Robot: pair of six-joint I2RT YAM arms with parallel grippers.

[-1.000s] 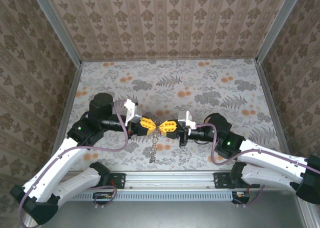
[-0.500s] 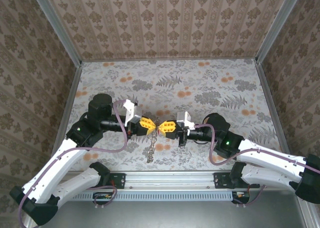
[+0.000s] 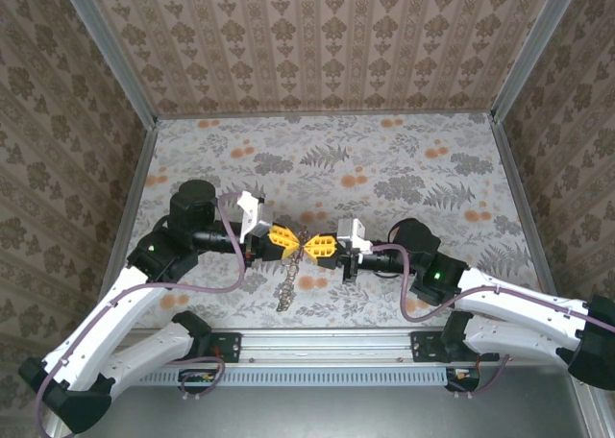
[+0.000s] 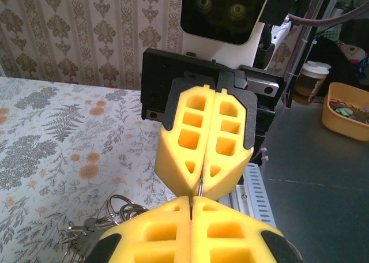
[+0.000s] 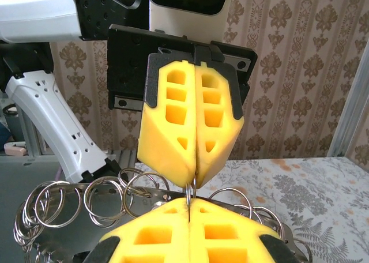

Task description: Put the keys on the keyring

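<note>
So both pincers are nose to nose over the desk (image 3: pixel 404 159). The left pincer (image 3: pixel 295 244) and the right pincer (image 3: pixel 310 247) are each pressed almost fully together, the yellow foam pads nearly flat against each other with only a tiny gap. Their tips nearly touch, and between them they're both pinching the same thin wire ring (image 5: pixel 190 192), which you can just make out as a sliver of metal bridging the two noses.

From the right wrist camera, the left pincer (image 5: pixel 195 179) points straight down at the right pincer (image 5: pixel 189 208), and a chain of rings (image 5: pixel 104 198) trails off to both sides, just below the tips. It's a bunch of loose metal loops linked together.

From the left wrist camera it's the same thing flipped: the right pincer (image 4: pixel 202 185) faces the left pincer (image 4: pixel 191 200), with the loops bunched low beside the left one's pads.

From above, the chain (image 3: pixel 286 284) runs from the pinch point back toward the arm bases.

There's a grey clump by the loops in the left wrist view. It could be the keys (image 4: pixel 81 234), but it's too blurry to tell.
</note>
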